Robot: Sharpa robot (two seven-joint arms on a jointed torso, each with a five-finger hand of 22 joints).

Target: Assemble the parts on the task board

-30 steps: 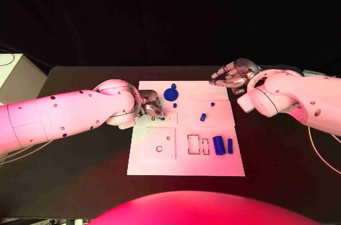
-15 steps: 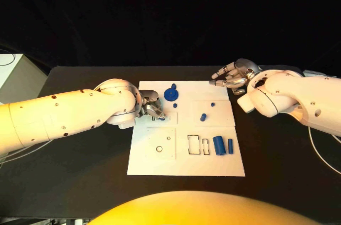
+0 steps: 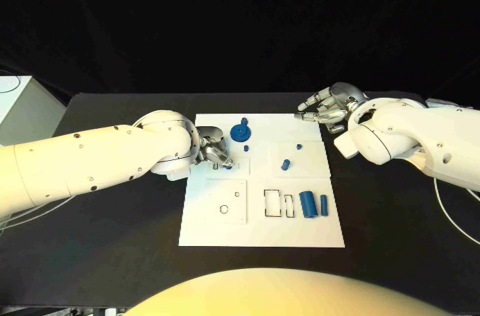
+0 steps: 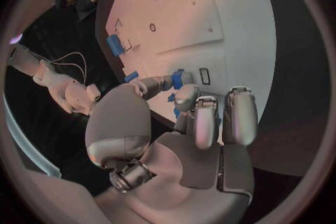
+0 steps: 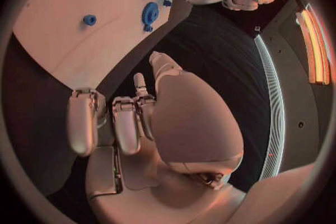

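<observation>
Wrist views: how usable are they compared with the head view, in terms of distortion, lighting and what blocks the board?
Head view: even light, straight edges, the task board stands out sharply against the dark table. Left wrist view: fisheye bends the board's edges and the left robot hand covers the middle. Right wrist view: the right robot hand blocks the centre; bright light strips glare at the rim.

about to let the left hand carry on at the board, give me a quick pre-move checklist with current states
1. Left hand over the task board, by its left side: ok.
2. Small blue part at the left hand's fingertips: ok; firmly held: cannot tell.
3. Right hand off the board's far right corner, holding nothing: ok.
4. Blue gear standing on the board, apart from the left hand: ok.
5. Two blue cylinders lying by the rectangular slots, not inserted: ok.
</observation>
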